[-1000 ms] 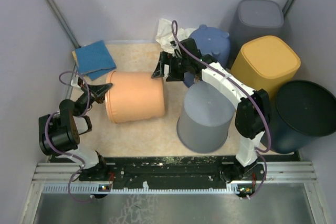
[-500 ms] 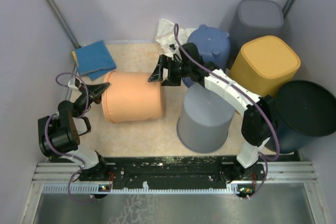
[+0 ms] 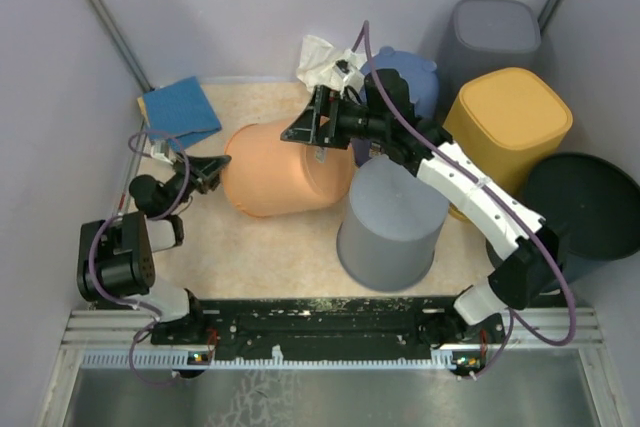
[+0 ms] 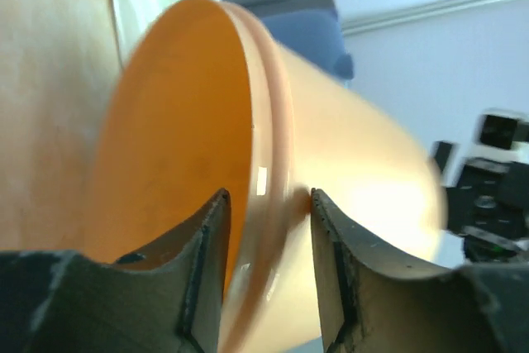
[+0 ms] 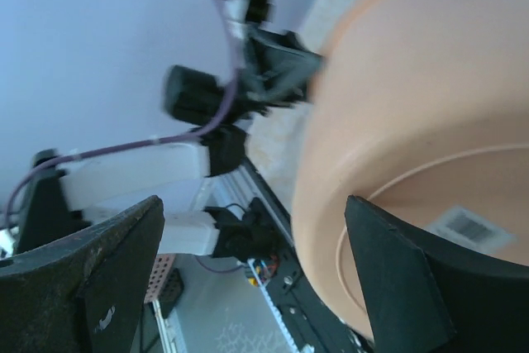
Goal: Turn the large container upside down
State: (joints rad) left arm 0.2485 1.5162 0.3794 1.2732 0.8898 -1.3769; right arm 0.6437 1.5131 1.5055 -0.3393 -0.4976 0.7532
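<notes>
The large orange container (image 3: 285, 172) lies on its side on the beige mat, tilted, with its open mouth to the left and its base to the right. My left gripper (image 3: 212, 173) straddles the mouth rim: in the left wrist view, one finger is inside the container (image 4: 173, 163) and the other is on its outer wall, with the gripper (image 4: 266, 200) partly open and opening around the rim. My right gripper (image 3: 305, 133) is wide open at the container's upper base edge. In the right wrist view, one finger (image 5: 397, 287) lies over the base (image 5: 413, 105) and the gripper (image 5: 254, 204) holds nothing.
An upturned grey container (image 3: 390, 222) stands right beside the orange one's base. Behind and to the right are a blue round lid (image 3: 405, 82), a yellow bin (image 3: 505, 122), a dark blue bin (image 3: 580, 212) and a grey bin (image 3: 492, 32). A blue cloth (image 3: 178, 110) and a white cloth (image 3: 322, 57) lie at the back.
The orange container has shifted right and tilted, its base end rising against the grey container. My right arm rose and swung over the base. My left gripper followed the rim to the right.
</notes>
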